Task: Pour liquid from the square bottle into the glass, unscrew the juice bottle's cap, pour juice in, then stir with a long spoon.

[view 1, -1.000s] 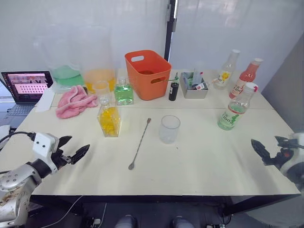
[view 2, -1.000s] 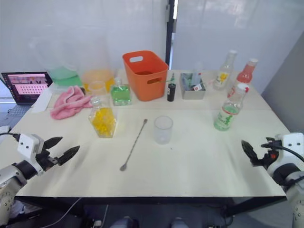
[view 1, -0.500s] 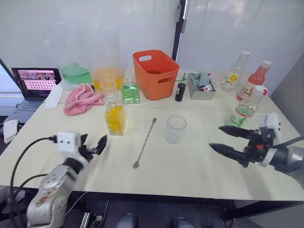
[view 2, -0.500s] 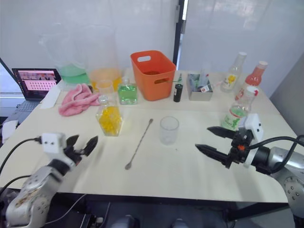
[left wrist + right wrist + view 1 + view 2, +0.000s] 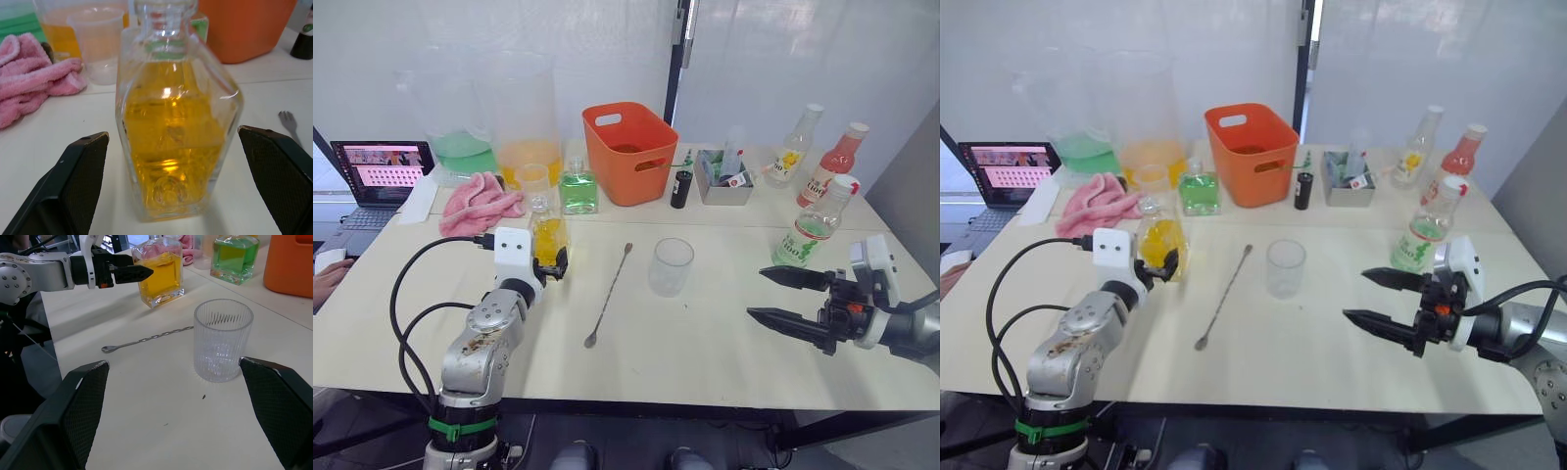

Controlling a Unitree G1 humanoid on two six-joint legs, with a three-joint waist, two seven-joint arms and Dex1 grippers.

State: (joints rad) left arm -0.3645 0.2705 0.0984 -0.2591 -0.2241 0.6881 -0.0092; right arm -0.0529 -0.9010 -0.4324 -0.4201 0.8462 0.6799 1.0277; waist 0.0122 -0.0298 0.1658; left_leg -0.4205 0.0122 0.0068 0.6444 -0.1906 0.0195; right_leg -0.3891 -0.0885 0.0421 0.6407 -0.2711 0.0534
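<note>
Left gripper spread wide around the square bottle, fingers apart from its sides in wrist view. Right gripper released, facing the glass; spoon beside glass.

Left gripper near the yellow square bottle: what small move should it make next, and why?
Probably ease the left gripper a little further forward, then close it on the square bottle. In the left wrist view the fingers are open on either side of the bottle, apart from its walls, and the bottle stands upright on the table, not yet gripped. The glass is empty, so the pour comes next.
</note>
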